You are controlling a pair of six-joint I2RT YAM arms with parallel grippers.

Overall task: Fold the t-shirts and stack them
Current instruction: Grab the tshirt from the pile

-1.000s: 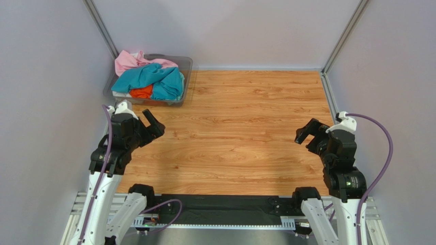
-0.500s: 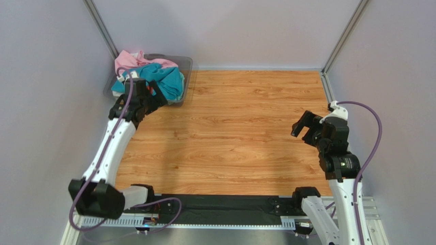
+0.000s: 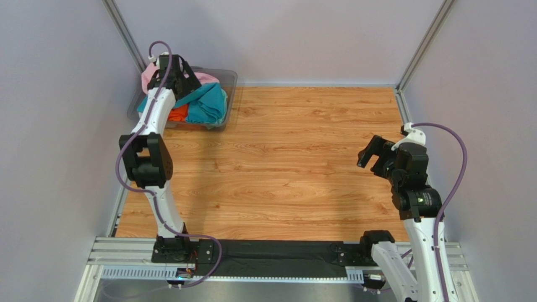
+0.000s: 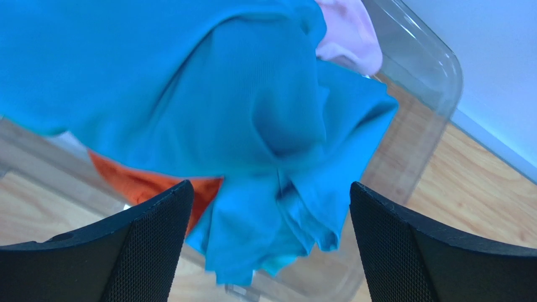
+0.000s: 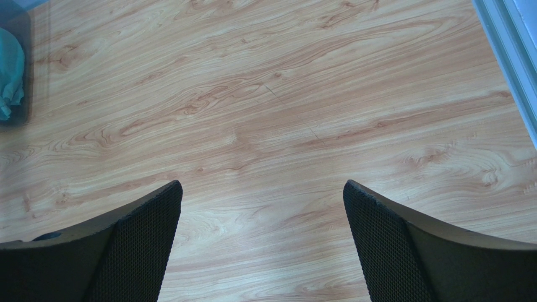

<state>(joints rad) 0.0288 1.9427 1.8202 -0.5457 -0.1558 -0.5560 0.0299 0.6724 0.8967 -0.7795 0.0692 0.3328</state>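
Well, over in the far left corner the left gripper [image 4: 268, 189] hangs right above the clear plastic tub [image 4: 441, 69], its arm stretched out long from the near edge of the wooden table [image 3: 296, 157]. Its two black fingers [image 4: 151, 233] are spread wide apart with nothing between them; from the wrist view they frame the cloth below, and I cannot tell whether the tips touch it. The t-shirts sit heaped in that tub, unfolded. The teal-blue shirt [image 4: 208, 107] lies on top, crumpled and bunched into thick folds, with one loose corner spilling down towards the tub's near wall. The orange shirt [image 4: 148, 185] peeks out from under the teal one on the left side, and the pink shirt [image 4: 350, 38] shows at the back of the heap, against the far rim. On the other side, well apart from all that, the right gripper [image 5: 262, 184] is held out over the wood near the table's right edge, tilted downward. Its jaws are likewise wide open and grasp nothing; between them there is only wood grain, and a sliver of teal cloth inside the tub's corner shows far off at the edge of its wrist view.
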